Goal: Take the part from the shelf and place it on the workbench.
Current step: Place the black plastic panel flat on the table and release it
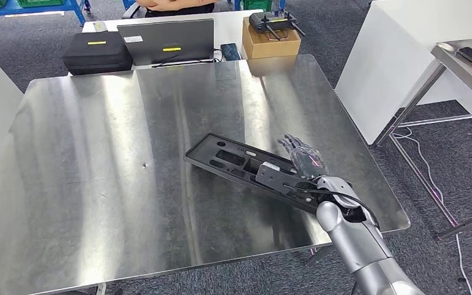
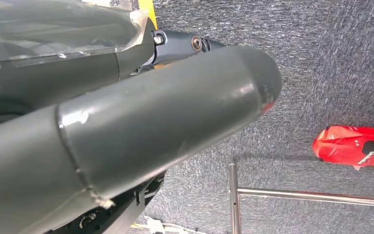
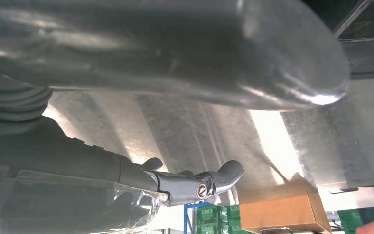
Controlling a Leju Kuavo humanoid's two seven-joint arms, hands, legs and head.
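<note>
Ok so from the head cam I've got the part [image 1: 252, 167] lying flat on the workbench [image 1: 98, 184], over toward the right edge and closer to the near edge than the far one. It sits diagonal, one end pointing at the middle of the bench, the other end toward the near right corner. Long black tray-ish plate, matte plastic look, w/ a bunch of rectangular cutouts and a raised rim.

Right hand [image 1: 304, 158] is hovering over the part's near-right end, dark fingers stretched out and pretty much straight, palm down, not wrapped around anything. Silver arm comes up from the near right corner.

Bench top is brushed steel, shiny, lots of glare streaks, rounded corners. Tons of open room on the left half and the middle, nothing on it there besides the part. Right edge is tight tho, the part's end is near it.

Past the far edge: a black case [image 1: 97, 51], a grey laptop [image 1: 167, 40], and a cardboard box [image 1: 270, 42] w/ a black controller [image 1: 271, 22] on top, box right by the far edge. White cabinet [image 1: 399, 55] off to the right, well apart.

Left hand [image 2: 126, 126]: wrist cam is way too close, just grey thumb over grey carpet, can't tell if it's spread or curled.
</note>
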